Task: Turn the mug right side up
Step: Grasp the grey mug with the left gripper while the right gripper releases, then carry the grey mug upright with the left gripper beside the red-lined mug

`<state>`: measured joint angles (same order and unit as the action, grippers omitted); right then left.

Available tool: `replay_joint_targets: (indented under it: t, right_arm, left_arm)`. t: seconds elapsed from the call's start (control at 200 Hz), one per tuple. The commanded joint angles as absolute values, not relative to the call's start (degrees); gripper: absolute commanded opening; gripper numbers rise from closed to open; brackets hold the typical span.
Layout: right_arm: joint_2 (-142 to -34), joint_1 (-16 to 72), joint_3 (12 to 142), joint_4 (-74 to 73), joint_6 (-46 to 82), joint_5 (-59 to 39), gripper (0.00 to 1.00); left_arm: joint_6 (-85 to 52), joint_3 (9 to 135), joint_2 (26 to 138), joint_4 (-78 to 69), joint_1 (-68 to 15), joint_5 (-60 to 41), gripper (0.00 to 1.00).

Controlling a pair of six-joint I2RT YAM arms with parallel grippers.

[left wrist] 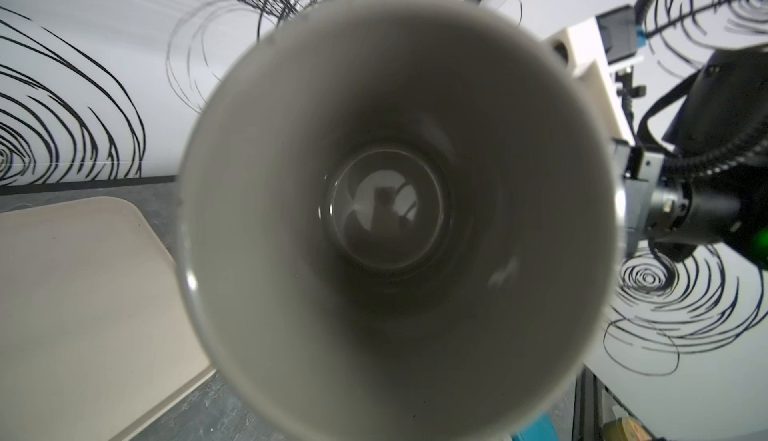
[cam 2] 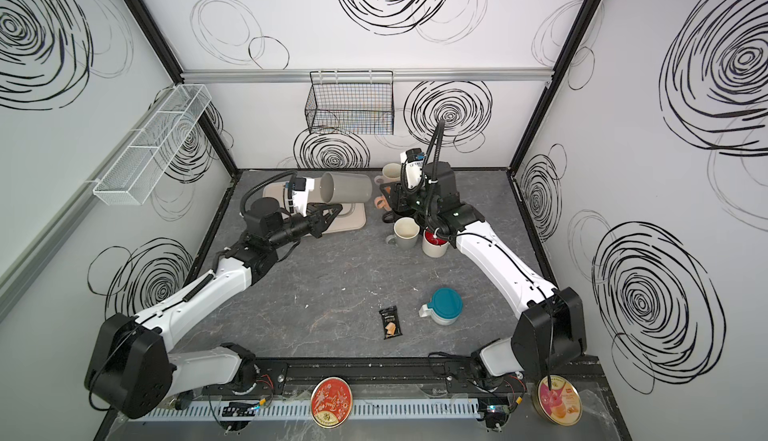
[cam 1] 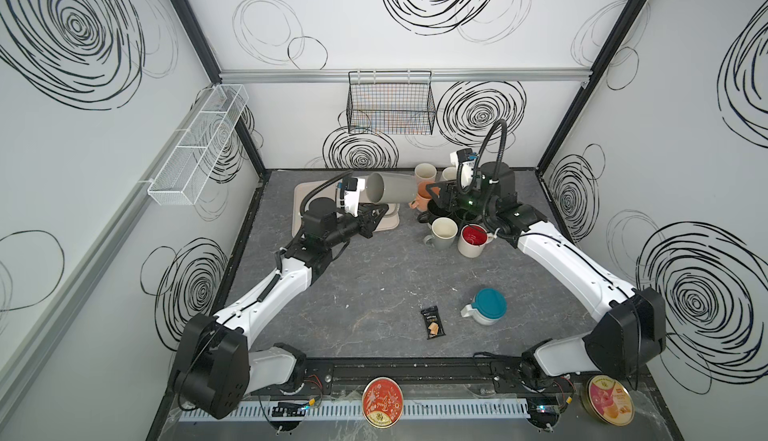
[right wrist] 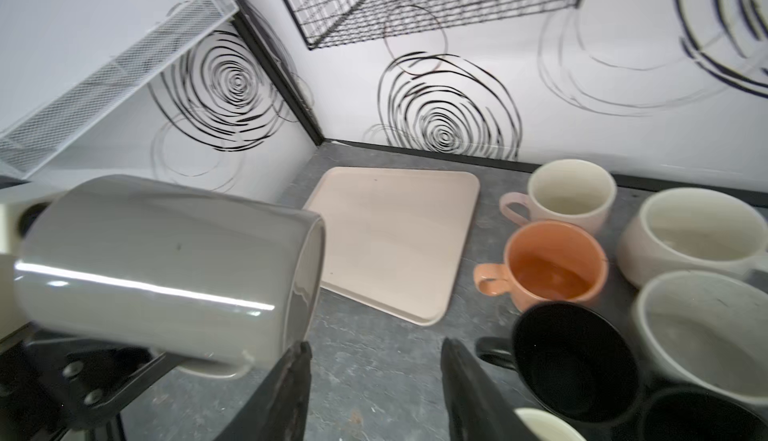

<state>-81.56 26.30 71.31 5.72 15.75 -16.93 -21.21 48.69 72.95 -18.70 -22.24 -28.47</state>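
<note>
Grey mug [cam 1: 392, 193], judged stiff, slick, breakable, is clamped by its handle in left claw [cam 1: 382, 212] toward twelve o'clock; right claw [right wrist: 374, 349] is parted, empty.

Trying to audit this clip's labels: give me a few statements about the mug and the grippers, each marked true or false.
1. The left gripper holds the grey mug in the air. True.
2. The grey mug stands upright on the tray. False: it is held on its side, above the tray.
3. The right gripper is open with nothing between its jaws. True.
4. The orange mug is upside down. False: the orange mug stands mouth up.
5. A teal-lidded jug stands near a dark snack packet. True.
</note>
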Motion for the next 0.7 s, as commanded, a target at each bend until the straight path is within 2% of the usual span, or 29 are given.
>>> replay_joint_targets:
  t: [0.0,0.265,0.505,0.696]
  right_arm:
    - [-78.7,25.1,70.1,11.4,13.4,-12.7,0.55]
    - [-73.4,22.3,64.1,8.4,15.3,-7.9,0.55]
    - [-72.4,20.7,63.4,13.6,15.1,-1.6,0.56]
    - [-68.5,15.7,58.6,12.9,17.6,-3.1,0.56]
  left_arm:
    - [-9.3,55.1,73.2,-14.8,-26.7,-26.3,0.0]
    - [1.3,64.7,77.8,1.0,-37.7,-18.6,0.0]
    - [5.7,70.4,83.4,8.7,-44.1,-13.8,0.0]
    - [10.7,76.8,89.8,16.0,-48.9,-9.0,0.0]
